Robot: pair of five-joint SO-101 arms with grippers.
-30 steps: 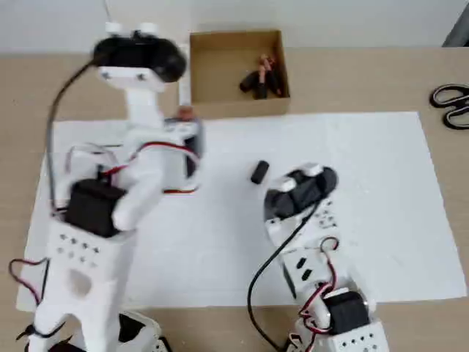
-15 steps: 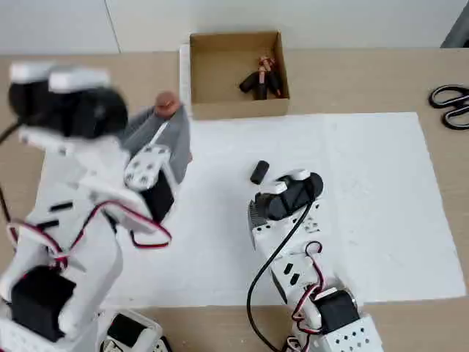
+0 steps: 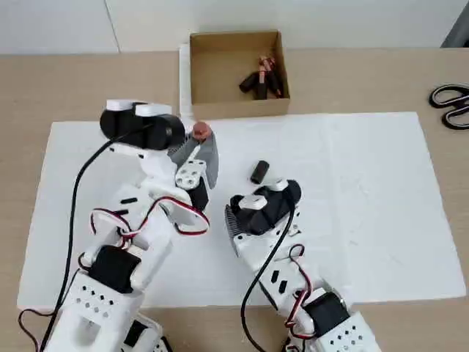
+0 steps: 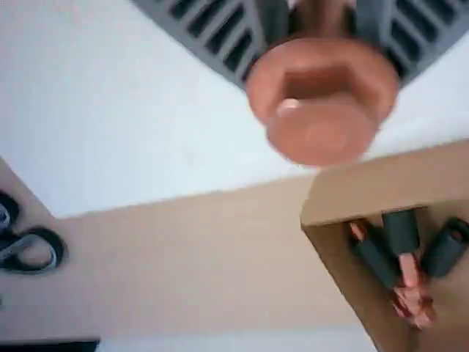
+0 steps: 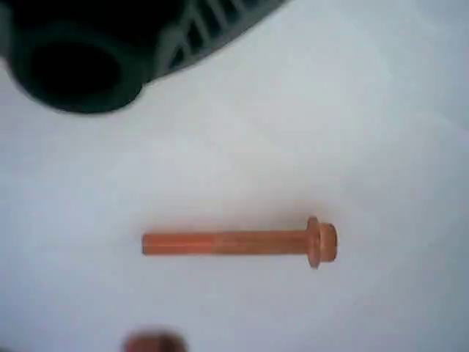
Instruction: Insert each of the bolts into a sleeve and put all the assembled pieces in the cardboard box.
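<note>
My left gripper [image 3: 199,142] is shut on a copper bolt [image 3: 201,132], head up, just in front of the cardboard box [image 3: 234,108]. In the left wrist view the bolt head [image 4: 322,103] sits between the grey fingers [image 4: 212,22], with the box [image 4: 366,198] and its assembled pieces [image 4: 399,257] beyond. My right gripper [image 5: 124,37] is shut on a black sleeve [image 5: 69,70] above a loose copper bolt [image 5: 234,242] lying flat on the white sheet. In the high view that gripper [image 3: 236,218] sits at mid-sheet, and another black sleeve [image 3: 259,172] lies loose beside it.
The white sheet [image 3: 366,191] covers the table's middle, with free room on its right half. Several assembled pieces [image 3: 261,79] lie in the box's right part. Scissors [image 3: 451,103] rest at the far right edge of the table.
The left arm swung up and came back down with the bolt, now slightly right of and nearer than before. The right arm shifted left and toward the front of the sheet.
</note>
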